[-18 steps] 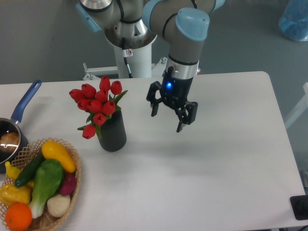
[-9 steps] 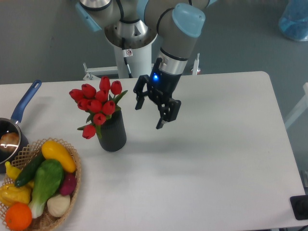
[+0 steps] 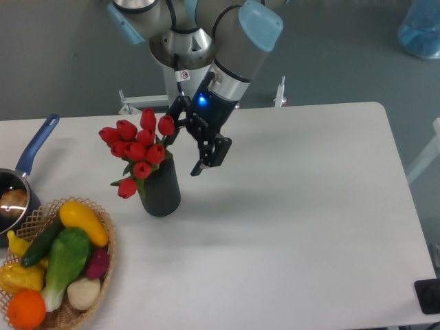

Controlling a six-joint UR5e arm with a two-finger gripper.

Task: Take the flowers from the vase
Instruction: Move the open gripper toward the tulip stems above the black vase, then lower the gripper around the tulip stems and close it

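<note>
A bunch of red tulip flowers (image 3: 137, 148) with green stems stands in the dark ribbed vase (image 3: 161, 189) on the white table, left of centre. My gripper (image 3: 184, 145) is open and empty, tilted, hanging just right of the blooms at about their height. One finger (image 3: 175, 110) is near the top right tulip, the other (image 3: 210, 157) is lower and further right. I cannot tell if it touches the flowers.
A wicker basket (image 3: 104, 262) of vegetables and fruit sits at the front left. A blue-handled saucepan (image 3: 24, 172) is at the left edge. The table's white surface (image 3: 295, 206) stretches right of the vase. A dark object (image 3: 429, 295) is at the front right corner.
My gripper has moved left across the table, from well right of the vase to right beside the tulips, and has tilted. The flowers and vase have not moved.
</note>
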